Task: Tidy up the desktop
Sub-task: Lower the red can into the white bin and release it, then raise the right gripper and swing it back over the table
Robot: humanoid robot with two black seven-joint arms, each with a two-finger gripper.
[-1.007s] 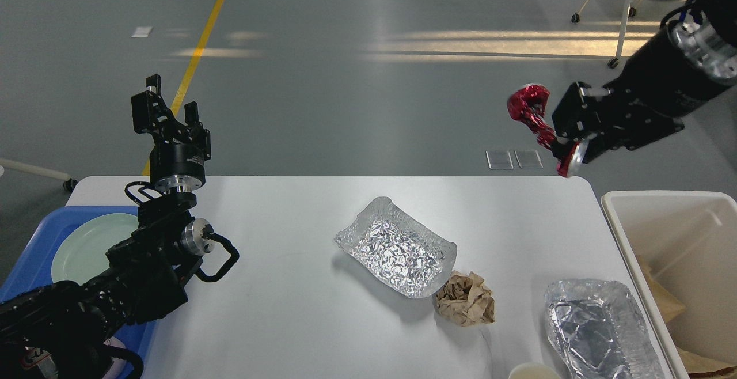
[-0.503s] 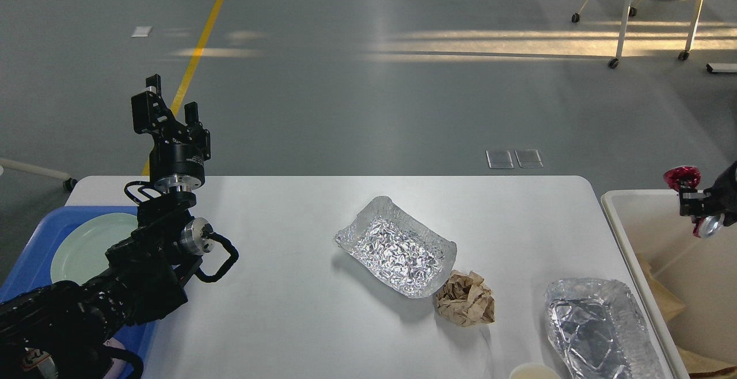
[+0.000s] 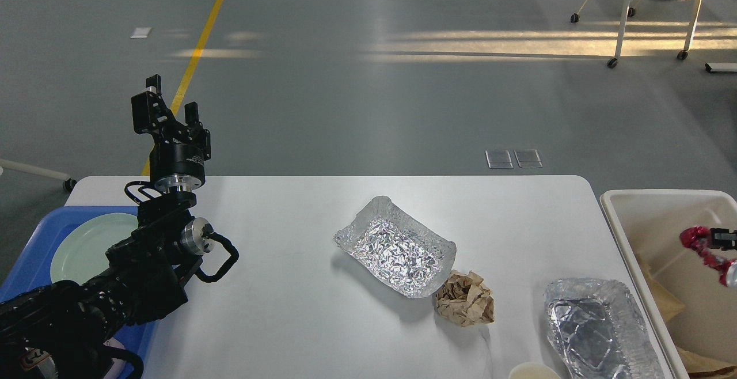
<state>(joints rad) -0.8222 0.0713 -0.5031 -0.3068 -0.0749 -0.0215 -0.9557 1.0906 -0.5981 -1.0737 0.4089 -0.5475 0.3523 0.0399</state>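
Note:
The white desktop (image 3: pixel 288 315) holds a crumpled foil tray (image 3: pixel 396 246) in the middle, a ball of brown paper (image 3: pixel 465 305) just right of it, and a second foil tray (image 3: pixel 599 327) at the front right. My left gripper (image 3: pixel 170 102) is raised above the table's far left corner, open and empty. Only a black sliver of my right gripper (image 3: pixel 724 233) shows at the right edge, over the bin. A crushed red can (image 3: pixel 705 252) hangs right beside it; whether the fingers grip the can is hidden.
An off-white plastic bin (image 3: pixel 656 197) stands off the table's right end with brown paper (image 3: pixel 662 304) inside. A blue tray (image 3: pixel 29 264) with a pale green plate (image 3: pixel 86 246) sits at the left. A cup rim (image 3: pixel 534 372) shows at the front edge.
My right arm has swung from high above the table's far right corner out and down over the bin, carrying the red can along. The left arm has not moved.

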